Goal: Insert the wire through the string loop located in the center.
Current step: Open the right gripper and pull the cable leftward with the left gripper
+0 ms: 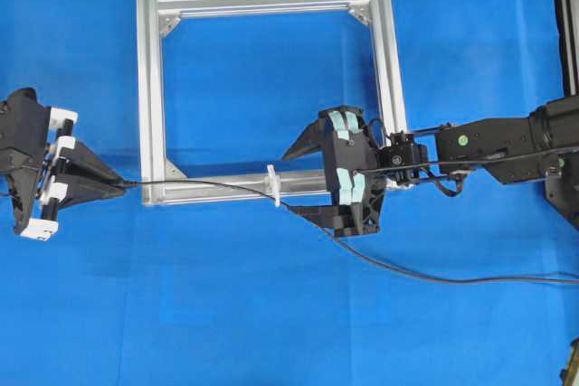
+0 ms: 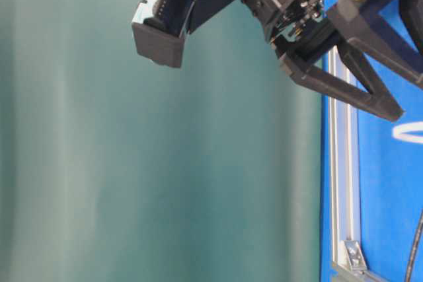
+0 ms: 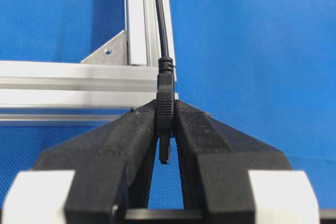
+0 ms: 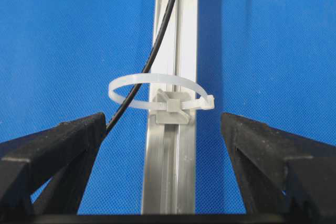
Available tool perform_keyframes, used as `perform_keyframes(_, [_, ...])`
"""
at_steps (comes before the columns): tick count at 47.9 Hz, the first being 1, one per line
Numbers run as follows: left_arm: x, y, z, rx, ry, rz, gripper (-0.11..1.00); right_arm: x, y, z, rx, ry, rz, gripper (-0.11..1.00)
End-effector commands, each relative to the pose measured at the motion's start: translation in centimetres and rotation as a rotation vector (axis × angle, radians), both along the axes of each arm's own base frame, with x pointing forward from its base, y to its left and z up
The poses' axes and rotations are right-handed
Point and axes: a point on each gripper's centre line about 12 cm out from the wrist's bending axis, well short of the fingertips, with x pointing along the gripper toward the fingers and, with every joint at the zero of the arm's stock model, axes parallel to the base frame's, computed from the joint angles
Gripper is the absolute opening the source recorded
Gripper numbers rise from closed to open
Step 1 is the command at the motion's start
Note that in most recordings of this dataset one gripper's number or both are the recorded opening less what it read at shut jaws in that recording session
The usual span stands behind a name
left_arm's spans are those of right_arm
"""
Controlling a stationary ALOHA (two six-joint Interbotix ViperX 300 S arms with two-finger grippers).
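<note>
A bright blue cloth covers the worktop (image 1: pixel 271 314), smooth and evenly lit. In the table-level view a plain teal-green backdrop (image 2: pixel 132 163) fills most of the scene behind it. A square aluminium frame (image 1: pixel 152 88) lies flat on the cloth, with small corner brackets inside its angles.

The string loop (image 4: pixel 157 90) stands up as a white ring on the middle of the frame's near bar. The wire (image 1: pixel 208 185) passes through it: from the left it runs along that bar, goes through the ring, then trails off across the cloth to the right edge.

The left gripper (image 3: pixel 165 124) sits just outside the frame's lower left corner, its fingers (image 3: pixel 121 140) closed on the wire's plug end. The right gripper (image 4: pixel 163 129) hovers over the near bar just beside the loop, its fingers (image 4: pixel 58 140) spread wide on either side of the bar, holding nothing.
</note>
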Motion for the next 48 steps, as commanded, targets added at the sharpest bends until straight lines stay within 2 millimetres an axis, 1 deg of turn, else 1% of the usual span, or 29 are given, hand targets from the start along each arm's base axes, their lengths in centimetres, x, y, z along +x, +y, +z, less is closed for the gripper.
perform_keyframes(1, [0.4,-0.2,0.3,0.009,0.005,-0.014,0.07,0.3,0.1,1.6,0.001,-0.048,0.004,0.96])
perform_keyframes(18, [1.4,-0.5,0.0,0.058,0.055,-0.042,0.08,0.3,0.1,1.6,-0.003,-0.046,0.006,0.96])
perform_keyframes(33, [1.5,-0.2,-0.2,0.053,0.082,-0.021,0.08,0.2,0.1,1.8,-0.005,-0.042,0.007,0.96])
perform_keyframes(35, [1.4,0.0,-0.3,0.051,0.086,-0.015,0.11,0.2,0.1,1.8,-0.005,-0.043,0.007,0.96])
perform_keyframes(38, [1.4,0.2,-0.4,0.050,0.094,-0.004,0.24,0.3,0.1,1.9,-0.005,-0.043,0.007,0.96])
perform_keyframes(45, [1.4,0.6,-0.6,0.057,0.124,0.012,0.70,0.3,0.1,2.0,-0.005,-0.048,0.007,0.96])
perform_keyframes(48, [1.4,0.9,-0.7,0.056,0.128,0.024,0.84,0.3,0.1,2.0,-0.005,-0.047,0.007,0.96])
